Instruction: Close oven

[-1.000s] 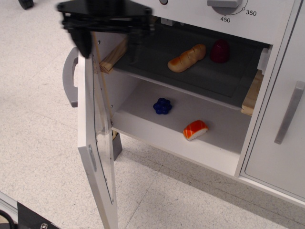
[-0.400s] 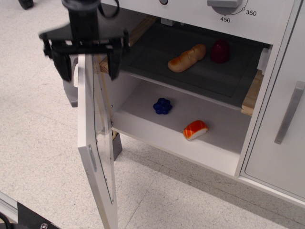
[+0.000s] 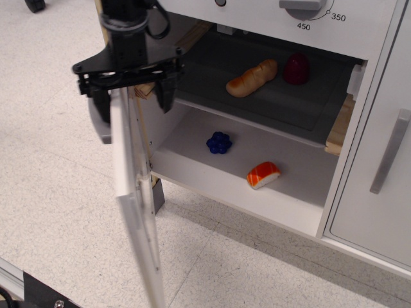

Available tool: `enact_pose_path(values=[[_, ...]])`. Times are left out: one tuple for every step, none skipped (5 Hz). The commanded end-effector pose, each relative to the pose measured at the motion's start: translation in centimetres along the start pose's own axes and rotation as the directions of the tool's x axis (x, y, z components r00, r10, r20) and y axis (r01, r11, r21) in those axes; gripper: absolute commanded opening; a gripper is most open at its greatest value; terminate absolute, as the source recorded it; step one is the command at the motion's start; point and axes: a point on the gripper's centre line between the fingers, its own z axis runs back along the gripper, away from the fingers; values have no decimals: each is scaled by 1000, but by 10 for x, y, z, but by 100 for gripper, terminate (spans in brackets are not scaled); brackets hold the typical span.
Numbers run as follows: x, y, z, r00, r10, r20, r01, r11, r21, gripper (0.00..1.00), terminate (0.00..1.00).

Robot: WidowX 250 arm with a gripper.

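While the oven point(image 3: 257, 122) stood wide open, its door point(image 3: 136, 192) hung edge-on at the left, and the hand point(image 3: 130, 96), fingers spread, straddled the door's top edge. A good close likely called for a steady sideways push near that edge, swinging the door rightward until flush.

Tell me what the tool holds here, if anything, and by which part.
Nothing is clamped. The tool is open, its fingers straddling the top edge of the oven door, one on each side.
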Motion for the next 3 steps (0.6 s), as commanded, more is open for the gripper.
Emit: enact_pose_path(values=[[-3, -57, 9, 989, 149, -9, -149, 986, -70, 100, 0], [-7, -85, 10, 982, 188, -18, -189, 978, -89, 100, 0], [-9, -107, 8, 978, 209, -20, -210, 973, -99, 100, 0]])
